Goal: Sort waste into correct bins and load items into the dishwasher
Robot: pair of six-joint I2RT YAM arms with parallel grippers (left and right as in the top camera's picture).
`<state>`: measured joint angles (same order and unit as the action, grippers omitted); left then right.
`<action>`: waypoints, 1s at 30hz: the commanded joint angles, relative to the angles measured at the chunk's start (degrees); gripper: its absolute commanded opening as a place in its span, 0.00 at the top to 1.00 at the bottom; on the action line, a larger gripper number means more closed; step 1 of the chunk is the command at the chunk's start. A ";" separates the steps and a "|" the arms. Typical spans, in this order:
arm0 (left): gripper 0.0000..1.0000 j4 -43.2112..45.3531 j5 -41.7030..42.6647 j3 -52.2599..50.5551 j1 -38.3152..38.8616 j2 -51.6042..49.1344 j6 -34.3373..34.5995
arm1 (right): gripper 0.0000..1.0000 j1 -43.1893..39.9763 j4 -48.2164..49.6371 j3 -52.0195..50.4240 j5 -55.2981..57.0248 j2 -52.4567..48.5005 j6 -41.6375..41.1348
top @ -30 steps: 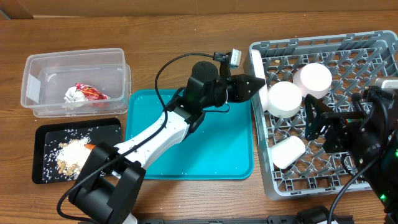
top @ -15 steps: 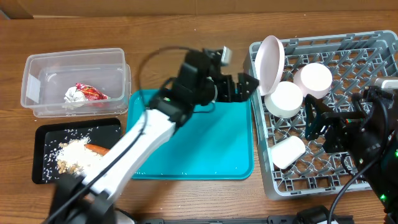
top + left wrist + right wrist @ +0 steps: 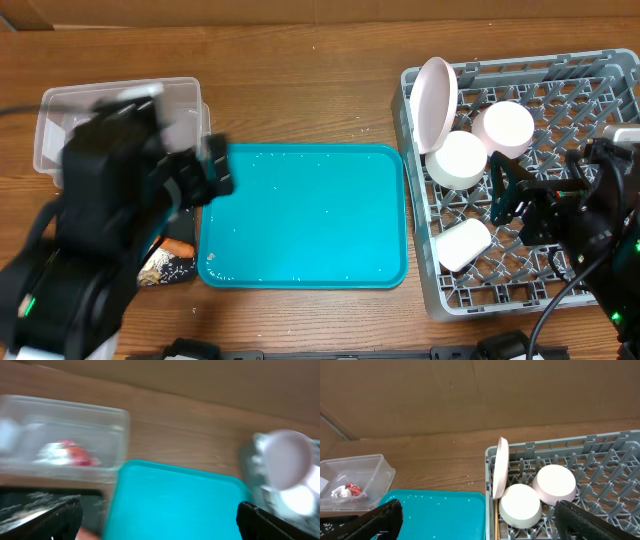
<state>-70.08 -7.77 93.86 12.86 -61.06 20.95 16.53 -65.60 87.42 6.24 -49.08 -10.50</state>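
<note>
Pale plate (image 3: 436,100) upright in grey rack (image 3: 590,100); left gripper (image 3: 159,508), right gripper (image 3: 477,506) both spread wide, empty

No legible text, label, brand or number anywhere; red snack wrapper (image 3: 351,489) in the clear tub (image 3: 384,472) too small and blurred for any lettering.

We are looking at a brown wood-grain table (image 3: 300,90), a plain brown cardboard wall (image 3: 470,390) rising behind it, soft even light falling.
</note>
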 commanded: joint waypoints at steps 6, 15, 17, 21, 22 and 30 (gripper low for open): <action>0.00 -5.11 -11.85 0.85 -1.33 4.68 -1.88 | 0.00 0.11 0.28 0.35 0.31 0.15 -0.17; 0.00 -5.14 -11.72 0.85 -1.33 3.32 -1.88 | 0.00 0.11 0.31 0.28 0.31 0.37 -0.15; 0.00 -5.11 -11.72 0.85 -1.33 3.04 -1.88 | 0.00 0.11 0.33 -0.42 0.31 0.85 -0.17; 0.00 -5.11 -11.72 0.85 -1.33 2.60 -1.88 | 0.00 0.11 0.11 -4.24 0.37 3.48 0.04; 0.00 -5.14 -11.74 0.85 -1.33 2.56 -1.88 | 0.00 0.09 -0.09 -5.11 0.46 4.17 0.15; 0.00 -5.11 -11.72 0.85 -1.33 2.19 -1.88 | 0.00 -4.85 24.79 -29.97 2.67 18.47 1.11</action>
<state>-75.24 -18.70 94.13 11.88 -58.81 20.34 12.64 -44.88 65.63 8.19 -35.16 -9.96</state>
